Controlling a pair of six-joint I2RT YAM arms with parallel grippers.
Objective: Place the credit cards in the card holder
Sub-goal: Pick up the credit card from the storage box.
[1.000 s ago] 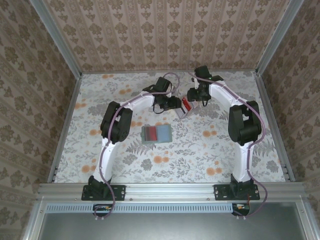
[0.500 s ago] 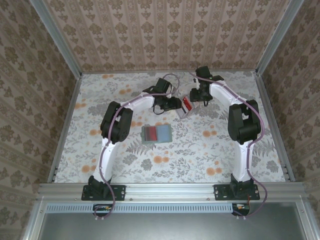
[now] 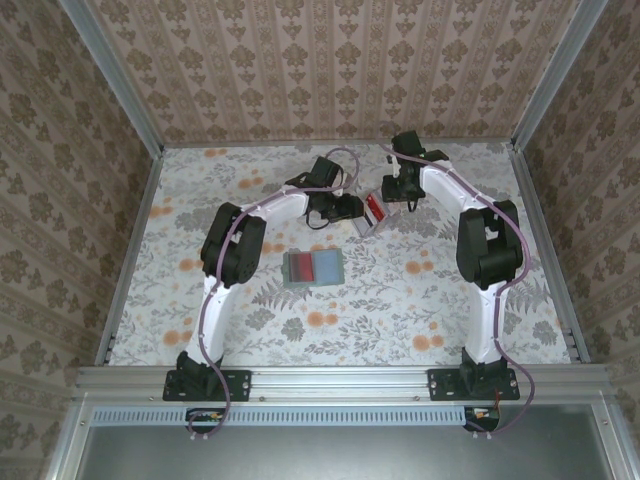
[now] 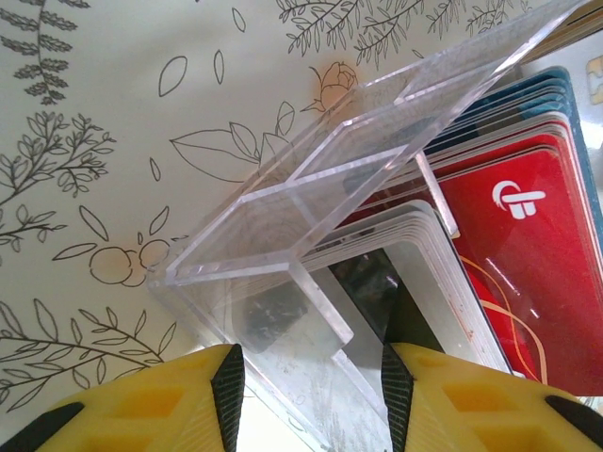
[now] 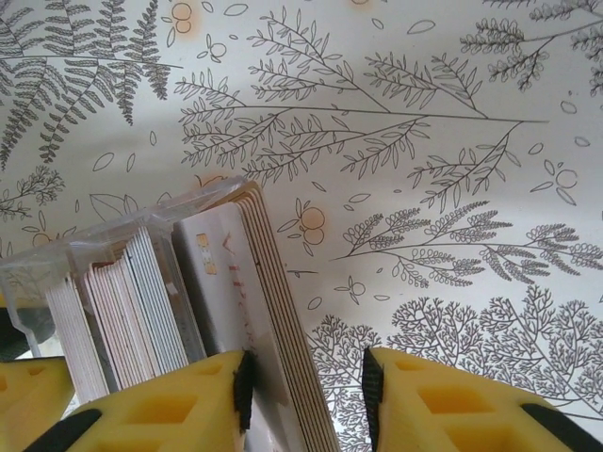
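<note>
Floral-print table (image 3: 420, 300) inside wallpapered walls. The card holder (image 3: 313, 268) lies open and flat near the table's middle, well apart from both grippers. Farther back, the credit cards (image 5: 273, 311) stand packed in a clear acrylic rack (image 4: 283, 207). The left gripper (image 4: 311, 395) appears clamped on the rack's end, steadying it. The right gripper (image 5: 306, 395) straddles the outermost cards with its jaws apart. Step in hand: extracting a card. The next move calls for pinching one card alone and lifting it free.

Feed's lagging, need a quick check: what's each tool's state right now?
Left tool: closed on the tilted clear card rack.
Right tool: open, straddling the end stack of cards, gap on one side.
</note>
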